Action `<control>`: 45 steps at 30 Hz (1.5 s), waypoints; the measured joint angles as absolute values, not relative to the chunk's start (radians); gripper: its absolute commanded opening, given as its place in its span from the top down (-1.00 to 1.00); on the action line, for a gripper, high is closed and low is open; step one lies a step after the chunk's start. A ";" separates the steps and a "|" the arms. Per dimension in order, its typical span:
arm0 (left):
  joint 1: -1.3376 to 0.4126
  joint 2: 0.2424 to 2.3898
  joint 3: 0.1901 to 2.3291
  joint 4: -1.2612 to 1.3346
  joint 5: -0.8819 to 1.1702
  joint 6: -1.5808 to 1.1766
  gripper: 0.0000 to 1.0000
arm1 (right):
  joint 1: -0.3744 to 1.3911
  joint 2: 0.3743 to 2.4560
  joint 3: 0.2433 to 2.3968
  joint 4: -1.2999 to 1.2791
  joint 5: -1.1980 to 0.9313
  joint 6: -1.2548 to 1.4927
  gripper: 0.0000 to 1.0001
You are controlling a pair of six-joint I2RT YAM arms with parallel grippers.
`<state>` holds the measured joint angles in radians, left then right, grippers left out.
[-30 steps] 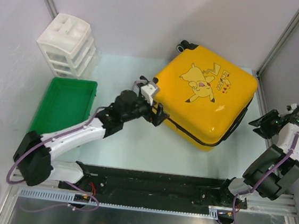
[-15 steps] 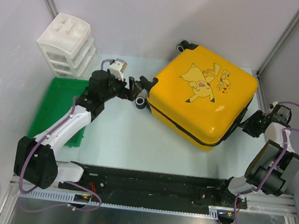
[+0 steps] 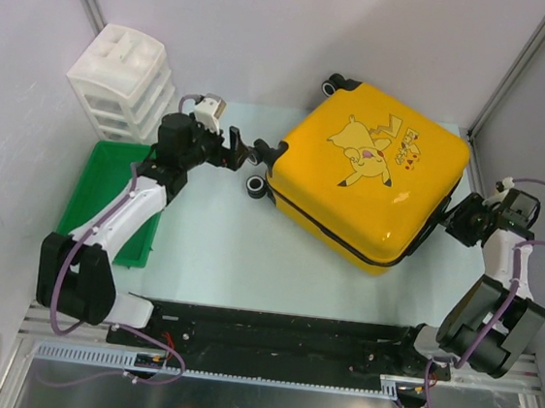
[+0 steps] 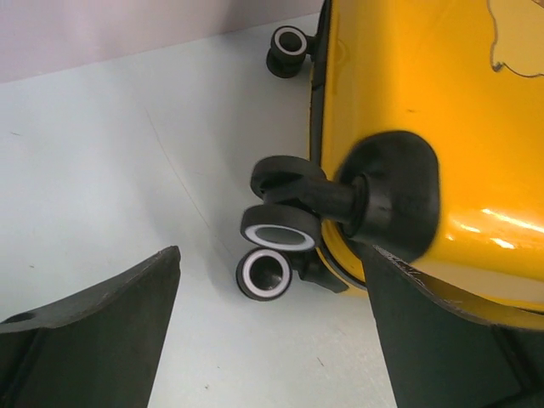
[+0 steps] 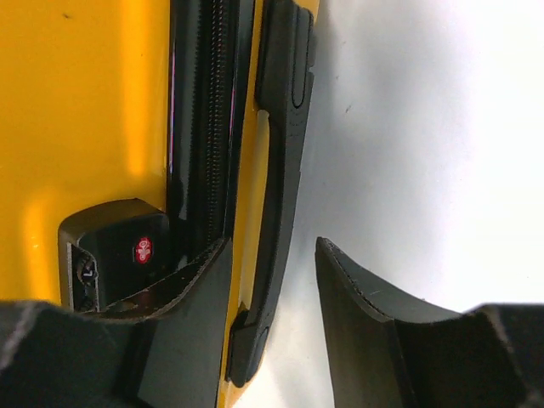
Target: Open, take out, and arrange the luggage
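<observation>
Luggage [image 3: 367,190] lies flat and zipped shut, far right on the table [image 3: 219,247]. Left gripper [image 3: 246,152] gapes wide beside the corner wheels [image 4: 272,234], gripping nothing. Right gripper [image 5: 272,306] is half spread around the lower end of the side handle [image 5: 280,153], not clamped. Best move is probably to brace the wheel corner and hunt for the zipper [image 5: 212,102] pull near the lock block [image 5: 119,251]. Its red emblem and the lettering by the Pikachu print [image 3: 363,155] are unreadable.
</observation>
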<state>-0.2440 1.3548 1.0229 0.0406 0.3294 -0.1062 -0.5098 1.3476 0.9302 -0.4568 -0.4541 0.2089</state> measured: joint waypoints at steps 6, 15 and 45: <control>-0.230 1.437 1.093 0.040 0.326 -0.087 -0.86 | -0.478 1.386 0.930 -0.452 -0.429 0.210 0.14; -0.230 1.532 1.159 0.041 0.326 -0.085 -0.88 | -0.448 1.433 0.916 -0.420 -0.390 0.210 0.22; -0.484 0.921 0.751 -0.042 0.337 -0.121 -0.70 | -0.262 1.650 1.019 -0.133 -0.192 0.408 1.00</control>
